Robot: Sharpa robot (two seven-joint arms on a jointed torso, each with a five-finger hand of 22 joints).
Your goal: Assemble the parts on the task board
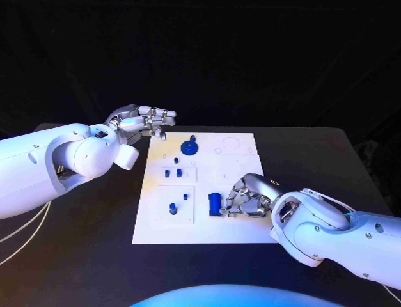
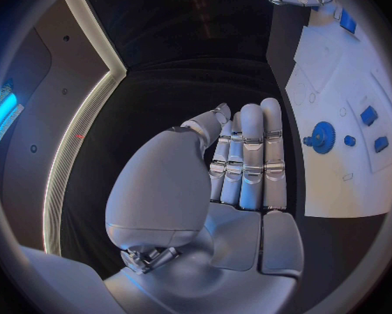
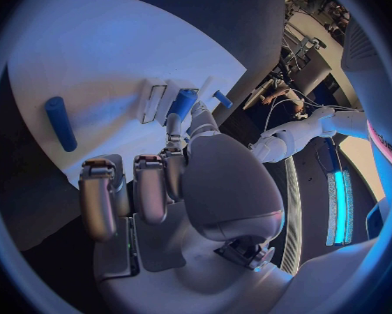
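Head view shows the task board (image 1: 240, 231) mid-worktop (image 1: 89, 256), and I'd say the job is only partly done. A blue gear (image 1: 190, 148) sits on its spot near the far end, and a few small blue pegs (image 1: 172, 173) look seated in the recessed blocks along the left side. The outlines on the right half of the board look unfilled, so plenty is left.

The right hand (image 1: 243, 199) hovers over the board by a blue cylinder (image 1: 214, 204); whether the fingers actually grip it, can't tell. The left hand (image 1: 142, 121) hovers off the far left corner, fingers straight, close together, holding nothing.
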